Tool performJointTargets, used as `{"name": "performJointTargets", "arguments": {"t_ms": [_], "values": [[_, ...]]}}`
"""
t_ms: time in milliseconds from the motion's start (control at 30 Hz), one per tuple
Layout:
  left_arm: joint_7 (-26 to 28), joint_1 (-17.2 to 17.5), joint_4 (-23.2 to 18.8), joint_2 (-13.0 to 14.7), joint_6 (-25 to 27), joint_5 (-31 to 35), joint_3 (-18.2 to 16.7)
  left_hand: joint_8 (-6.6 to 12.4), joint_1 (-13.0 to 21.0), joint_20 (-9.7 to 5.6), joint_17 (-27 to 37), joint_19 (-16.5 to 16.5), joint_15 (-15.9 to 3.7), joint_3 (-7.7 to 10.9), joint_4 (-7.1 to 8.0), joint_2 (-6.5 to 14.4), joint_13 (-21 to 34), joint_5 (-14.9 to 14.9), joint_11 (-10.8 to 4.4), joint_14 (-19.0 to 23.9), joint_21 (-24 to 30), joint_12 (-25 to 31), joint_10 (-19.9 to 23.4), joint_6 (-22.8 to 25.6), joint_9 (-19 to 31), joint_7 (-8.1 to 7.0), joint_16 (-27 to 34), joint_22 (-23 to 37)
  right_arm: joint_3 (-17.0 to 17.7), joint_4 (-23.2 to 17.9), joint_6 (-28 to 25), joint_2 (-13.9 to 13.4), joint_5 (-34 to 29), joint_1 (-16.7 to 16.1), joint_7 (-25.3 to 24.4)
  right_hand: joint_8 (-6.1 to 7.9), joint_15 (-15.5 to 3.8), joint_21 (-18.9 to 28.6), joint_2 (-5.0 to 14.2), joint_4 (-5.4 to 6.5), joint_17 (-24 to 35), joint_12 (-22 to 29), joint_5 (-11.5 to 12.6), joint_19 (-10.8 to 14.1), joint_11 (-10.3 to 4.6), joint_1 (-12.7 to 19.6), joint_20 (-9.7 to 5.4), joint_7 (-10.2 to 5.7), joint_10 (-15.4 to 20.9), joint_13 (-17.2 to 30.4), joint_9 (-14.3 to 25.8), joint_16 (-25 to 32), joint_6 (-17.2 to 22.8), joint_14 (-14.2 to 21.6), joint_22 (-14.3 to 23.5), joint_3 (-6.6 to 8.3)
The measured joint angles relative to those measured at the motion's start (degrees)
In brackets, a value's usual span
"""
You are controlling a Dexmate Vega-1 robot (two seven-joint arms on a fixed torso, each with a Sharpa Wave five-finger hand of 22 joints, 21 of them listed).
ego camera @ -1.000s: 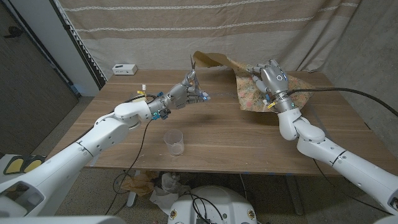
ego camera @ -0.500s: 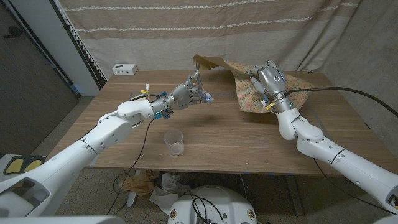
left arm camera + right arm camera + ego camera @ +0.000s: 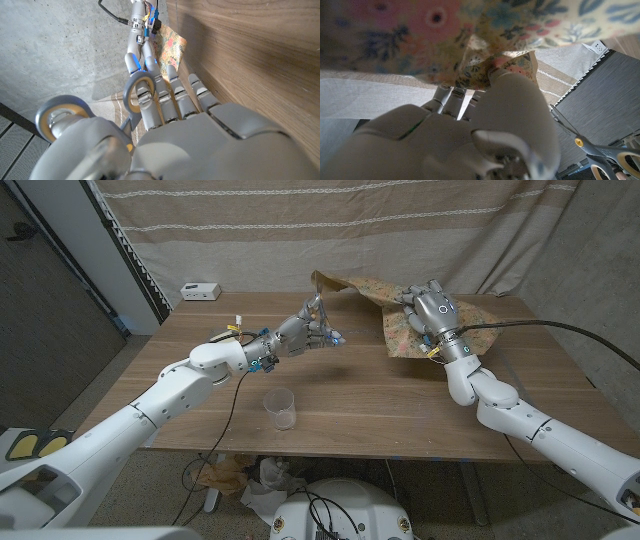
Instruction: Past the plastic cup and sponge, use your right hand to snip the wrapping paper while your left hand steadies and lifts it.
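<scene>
The floral wrapping paper [image 3: 400,332] lies at the table's far right, its brown-backed edge [image 3: 335,278] raised toward the middle. My right hand [image 3: 432,310] grips the paper from above and holds a bunched fold; the right wrist view shows the paper [image 3: 420,30] draped over that hand [image 3: 470,125]. My left hand [image 3: 305,333] holds grey-handled scissors [image 3: 316,305] above the table's middle, tips pointing up just short of the paper's raised edge. In the left wrist view, fingers pass through a handle loop [image 3: 136,92]. The plastic cup [image 3: 280,409] stands upright near the front edge.
A small white box [image 3: 201,290] sits at the table's back left corner. A striped curtain [image 3: 300,220] hangs behind the table. Bare wood [image 3: 380,400] stretches between the cup and my right arm.
My left hand has carried the scissors a little to the right, nearer the paper's raised edge, and the tips sit lower. My right hand has shifted slightly while keeping hold of the paper.
</scene>
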Motion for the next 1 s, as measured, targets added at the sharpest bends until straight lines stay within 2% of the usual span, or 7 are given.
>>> {"name": "performJointTargets", "arguments": {"t_ms": [67, 167, 267, 533, 1000], "values": [[-0.1, 0.0, 0.0, 0.0, 0.0, 0.0, 0.1, 0.0, 0.0, 0.0, 0.0, 0.0, 0.0, 0.0, 0.0, 0.0, 0.0, 0.0, 0.0, 0.0, 0.0, 0.0, 0.0, 0.0, 0.0, 0.0, 0.0, 0.0, 0.0, 0.0, -0.3, 0.0, 0.1, 0.0, 0.2, 0.75, 0.26, 0.0, 0.06, 0.23, 0.8, 0.3, 0.0, -0.9, 0.35, 0.1, -0.1, 0.96, -0.7, 0.1, 0.4, 0.8, 1.0, -1.3, 0.3, 0.69], [-0.3, -0.1, 0.2, -0.1, 0.0, 0.0, 0.2, 0.0, 0.0, 0.0, 0.0, 0.0, 0.0, 0.0, 0.0, 0.0, 0.0, 0.0, 0.0, 0.0, 0.0, 0.0, 0.0, 0.0, 0.2, 0.0, 0.0, 0.0, -0.1, -0.1, -0.9, 0.0, 0.1, 0.0, 0.5, 2.29, 0.37, 0.2, -0.27, 0.4, 2.1, 1.0, 0.0, -2.1, 0.82, 0.8, 0.24, 1.16, -1.6, -0.1, 1.2, 2.1, 1.2, -3.0, 0.9, 1.33], [-0.5, -0.2, 0.3, -0.2, 0.0, 0.0, 0.3, 0.0, 0.0, 0.0, 0.0, 0.0, 0.0, 0.01, 0.0, 0.0, 0.0, 0.0, 0.0, 0.0, 0.0, 0.0, 0.0, 0.0, 0.2, 0.0, 0.0, 0.0, -0.1, -0.3, -1.3, -0.1, 0.1, 0.0, 0.8, 2.88, 0.27, 0.4, -0.34, 0.45, 2.9, 1.4, 0.0, -2.5, 0.53, 0.9, 0.31, 1.24, -1.9, -0.2, 1.5, 2.8, 1.2, -3.9, 1.3, 1.38], [-0.9, -0.6, 0.6, -0.4, 0.0, 0.0, 0.5, 0.0, 0.0, 0.0, 0.0, 0.0, 0.0, 0.01, -0.01, 0.0, 0.0, 0.0, 0.0, 0.0, 0.0, 0.0, 0.0, 0.0, 0.2, 0.0, 0.0, 0.0, -0.1, -0.3, -1.4, -0.1, 0.7, -0.2, 0.3, 2.92, 0.3, 0.4, -0.19, 0.83, 3.5, 1.6, -0.3, -2.5, 0.82, 1.5, 0.31, 1.24, -2.2, -0.2, 2.0, 3.7, 1.2, -4.8, 1.6, 1.76], [-1.8, -1.2, 0.6, -0.4, 0.9, 0.0, 1.1, 0.0, 0.0, 0.0, 0.0, 0.0, 0.0, 0.03, -0.02, 0.0, -0.3, 0.0, 0.01, 0.0, 0.0, 0.4, 0.0, 0.0, 0.1, 0.0, 0.0, 0.0, 1.0, 1.3, 0.1, 0.7, 3.1, -0.3, -3.4, 2.89, 0.46, 0.4, -0.17, 1.17, 4.0, 2.5, -0.7, -2.1, 0.04, 1.4, 0.31, 1.24, -1.9, -0.5, 2.5, 4.3, 1.2, -4.9, 1.6, 2.1]]}}
